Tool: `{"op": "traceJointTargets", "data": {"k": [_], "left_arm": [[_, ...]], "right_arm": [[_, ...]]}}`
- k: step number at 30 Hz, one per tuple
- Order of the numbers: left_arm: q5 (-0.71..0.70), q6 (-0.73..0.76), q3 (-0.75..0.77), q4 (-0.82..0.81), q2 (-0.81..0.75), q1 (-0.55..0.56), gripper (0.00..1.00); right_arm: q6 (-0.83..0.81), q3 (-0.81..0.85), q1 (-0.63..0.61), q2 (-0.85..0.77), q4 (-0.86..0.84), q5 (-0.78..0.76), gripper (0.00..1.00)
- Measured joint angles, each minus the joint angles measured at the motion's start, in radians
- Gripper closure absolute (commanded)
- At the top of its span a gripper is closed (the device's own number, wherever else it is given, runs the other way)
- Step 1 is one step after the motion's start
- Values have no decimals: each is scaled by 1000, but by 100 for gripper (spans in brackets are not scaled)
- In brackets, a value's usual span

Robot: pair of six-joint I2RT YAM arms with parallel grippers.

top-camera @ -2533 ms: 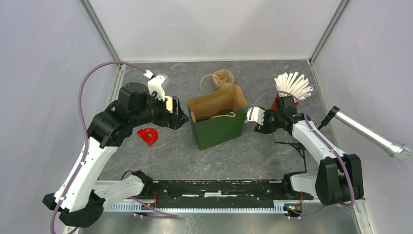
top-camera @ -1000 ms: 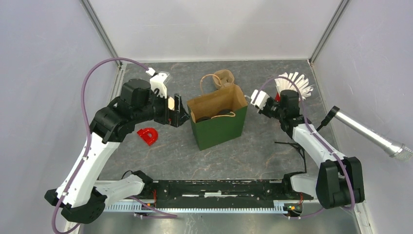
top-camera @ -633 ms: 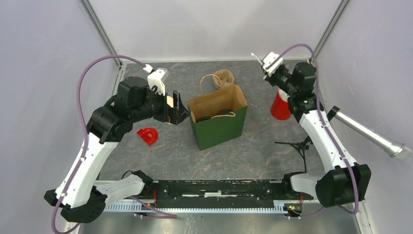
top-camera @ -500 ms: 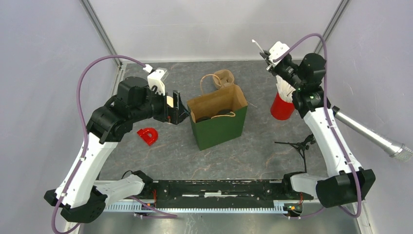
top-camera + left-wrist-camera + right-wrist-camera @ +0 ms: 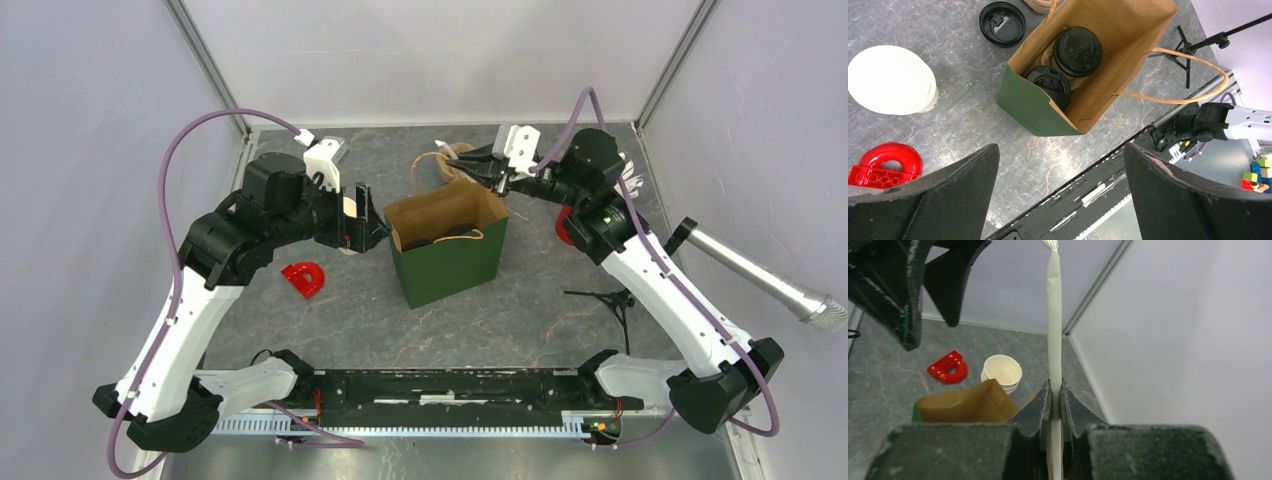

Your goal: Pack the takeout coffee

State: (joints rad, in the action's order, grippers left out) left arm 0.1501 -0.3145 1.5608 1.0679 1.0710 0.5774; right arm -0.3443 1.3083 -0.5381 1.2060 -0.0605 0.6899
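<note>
Left gripper, jaws apart, hovers just left of the bag. Inside, the takeout coffee stands upright, long axis vertical, lid up, beside another lidded cup. Right gripper pinches a wrapped straw.

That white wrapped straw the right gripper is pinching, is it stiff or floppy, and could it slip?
Probably fairly stiff: the straw stands straight beyond the right gripper without drooping. Likely very light, since a narrow pinch holds it. Its wrapper looks smooth, so it might swivel in the grip.
</note>
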Motion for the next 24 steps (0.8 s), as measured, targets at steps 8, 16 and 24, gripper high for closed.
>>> {"op": "traceJointTargets", "data": {"k": [8, 16, 24], "left_arm": [[-13, 0, 18, 5, 9, 0, 0], [-22, 0, 19, 29, 9, 0, 0], [-65, 0, 18, 48, -9, 0, 0]], "right_arm": [[-153, 10, -92, 34, 224, -31, 88], [-336, 69, -170, 143, 505, -212, 83], [-422, 180, -202, 196, 682, -338, 68]]}}
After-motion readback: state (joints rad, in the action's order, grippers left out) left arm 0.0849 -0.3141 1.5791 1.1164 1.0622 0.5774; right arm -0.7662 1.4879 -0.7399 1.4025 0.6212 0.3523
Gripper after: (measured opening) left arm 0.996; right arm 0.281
